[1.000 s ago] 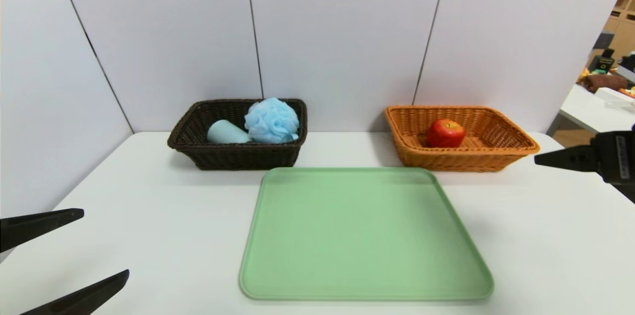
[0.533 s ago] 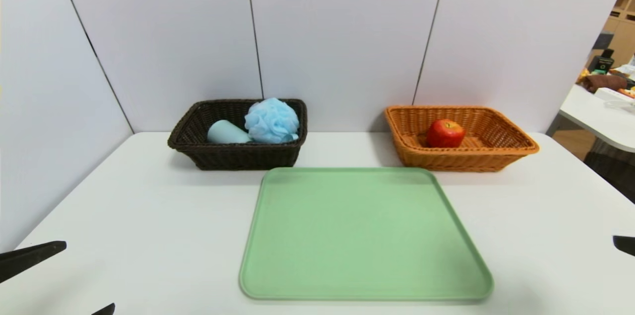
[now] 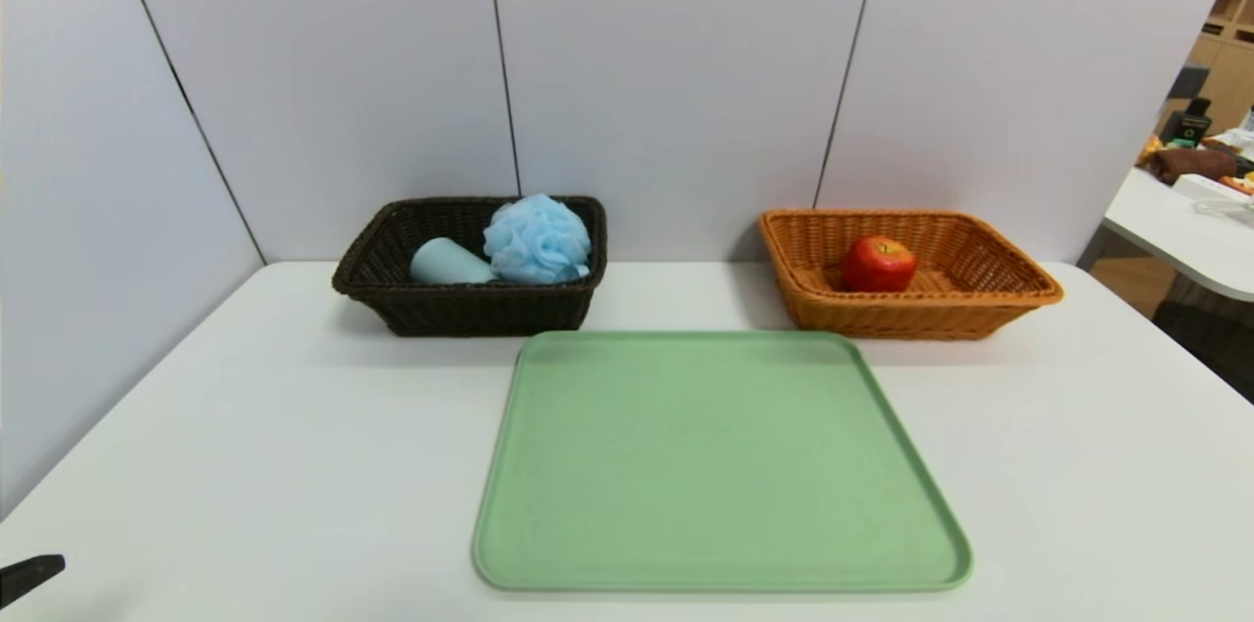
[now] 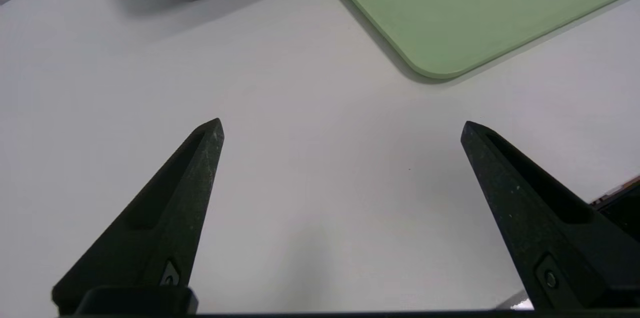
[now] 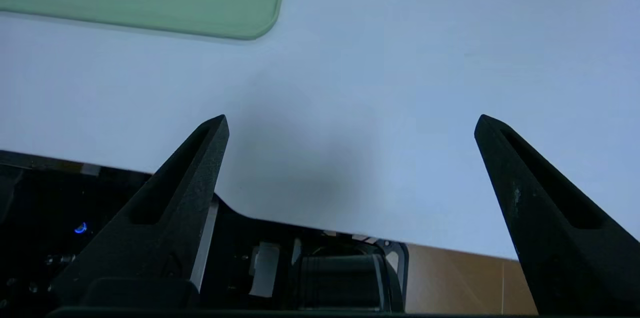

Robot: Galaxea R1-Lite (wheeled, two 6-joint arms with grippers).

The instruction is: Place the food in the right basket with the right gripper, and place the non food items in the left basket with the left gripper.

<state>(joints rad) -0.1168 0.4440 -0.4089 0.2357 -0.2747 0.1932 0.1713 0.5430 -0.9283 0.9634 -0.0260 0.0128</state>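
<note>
Lower left corner of head view: black two-finger left gripper [image 4: 342,120], fingers spread wide, nothing between them. Left of centre: dark brown rectangular wicker basket [image 3: 480,313] holding pale blue-grey cup [image 3: 449,262], lying on its side, and fluffy light-blue mesh puff [image 3: 537,240]. Lower centre: green rectangular tray [image 3: 720,465]. Right of centre: orange-tan rectangular wicker basket [image 3: 901,316], round red apple [image 3: 879,264] inside. Black two-finger right gripper [image 5: 352,116]: outside head view, over white table [image 5: 400,57], fingers spread, nothing gripped.

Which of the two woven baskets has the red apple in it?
The orange-tan basket, at the robot's right behind the green tray; the dark brown one holds a blue puff and a pale cup.
</note>
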